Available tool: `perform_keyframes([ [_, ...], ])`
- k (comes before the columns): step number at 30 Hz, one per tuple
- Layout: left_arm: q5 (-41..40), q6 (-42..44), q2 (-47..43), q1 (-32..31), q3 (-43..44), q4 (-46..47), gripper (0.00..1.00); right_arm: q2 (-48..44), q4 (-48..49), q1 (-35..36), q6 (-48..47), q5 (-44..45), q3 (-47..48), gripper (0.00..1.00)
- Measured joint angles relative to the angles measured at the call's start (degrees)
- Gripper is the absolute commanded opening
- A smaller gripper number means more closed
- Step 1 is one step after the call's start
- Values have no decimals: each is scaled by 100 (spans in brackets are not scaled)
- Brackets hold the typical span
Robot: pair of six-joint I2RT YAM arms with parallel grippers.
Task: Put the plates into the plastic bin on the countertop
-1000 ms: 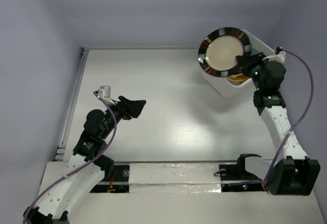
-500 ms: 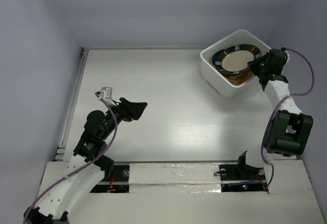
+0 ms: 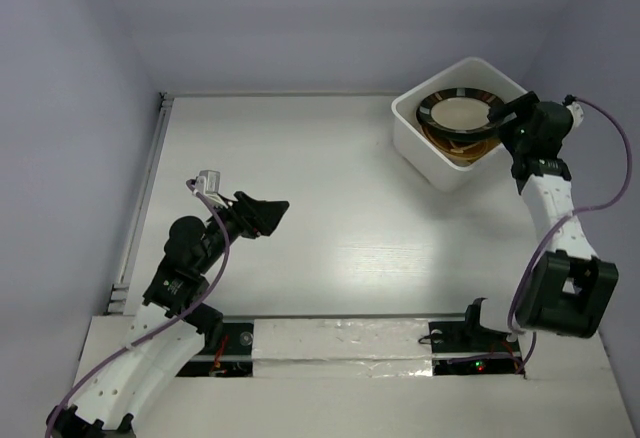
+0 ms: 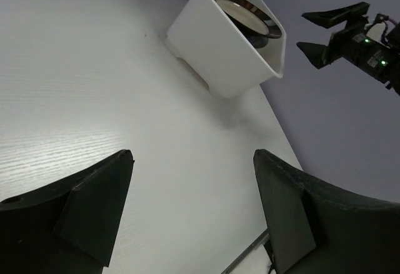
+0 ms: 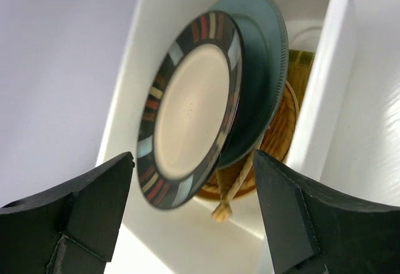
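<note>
The white plastic bin [image 3: 430, 153] stands at the far right of the countertop [image 3: 330, 208]. On top inside it lies a black-rimmed plate with a white centre [image 3: 459, 113], over a grey-blue round plate [image 5: 262, 86] and an orange woven plate [image 5: 284, 130]. My right gripper [image 3: 507, 116] hovers open over the bin's right rim, and the black-rimmed plate [image 5: 187, 108] is free between and beyond its fingers. My left gripper [image 3: 270, 213] is open and empty, well above the countertop's left half. The bin [image 4: 219, 55] and my right gripper [image 4: 325, 30] also show in the left wrist view.
A metal rail [image 3: 145, 198] runs along the countertop's left edge. Purple-grey walls enclose the back and both sides. A taped strip [image 3: 340, 343] lies along the near edge between the arm bases.
My right gripper carried the black-rimmed plate over the bin, lowered it inside, and opened, letting it go. The left arm has barely moved.
</note>
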Motion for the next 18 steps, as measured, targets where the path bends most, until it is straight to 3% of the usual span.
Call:
perform_keyframes([
  [5, 0, 17, -2, 0, 35, -83, 76, -1228, 348, 0, 57, 46, -817, 80],
  [7, -11, 48, -17, 0, 138, -229, 76, -1858, 586, 0, 111, -105, -1290, 64],
  [8, -24, 74, -39, 0, 210, -291, 76, -2188, 697, 0, 170, -249, -1528, 50],
  [9, -42, 103, -52, 0, 297, -356, 76, -2479, 855, 0, 214, -411, -1751, 25],
  [10, -57, 144, -74, 2, 385, -413, 76, -2789, 1016, 0, 264, -629, -1985, 19],
  [14, -304, 400, -177, 0, 925, -769, 76, -3936, 1274, 61, 516, -1495, -2647, 13],
  [18, -616, 686, -264, 0, 1447, -957, 76, -5056, 1215, 107, 505, -2055, -2728, 20],
])
